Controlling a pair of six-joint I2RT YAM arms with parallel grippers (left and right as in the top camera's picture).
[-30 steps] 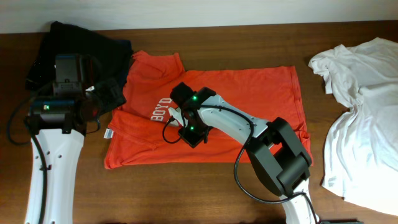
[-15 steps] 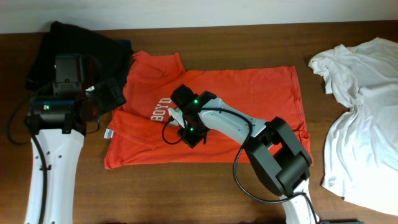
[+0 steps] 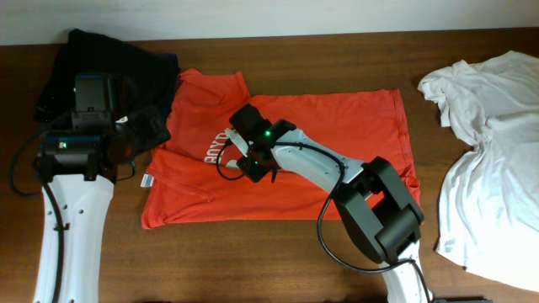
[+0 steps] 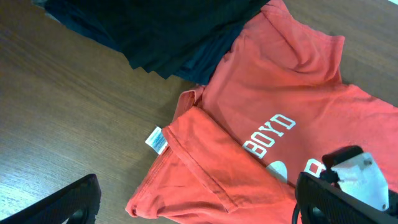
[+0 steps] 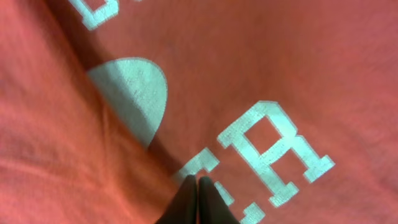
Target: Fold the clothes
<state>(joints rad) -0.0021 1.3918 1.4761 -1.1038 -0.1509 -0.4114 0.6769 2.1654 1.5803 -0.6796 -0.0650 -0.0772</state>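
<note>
While the orange-red T-shirt (image 3: pixel 337 135) lies centre-frame on the tabletop (image 3: pixel 253 261), the right claw (image 5: pixel 196 186) slides closed tight against its lettering beside the fold, likely to smooth it; the left claw (image 4: pixel 199 198) hovers spread wide, empty.

The right gripper (image 5: pixel 198 184) is sliding across the orange-red T-shirt (image 3: pixel 345 126) — away from the near side, toward the far side — and is covering more of the white lettering (image 3: pixel 212 151).
</note>
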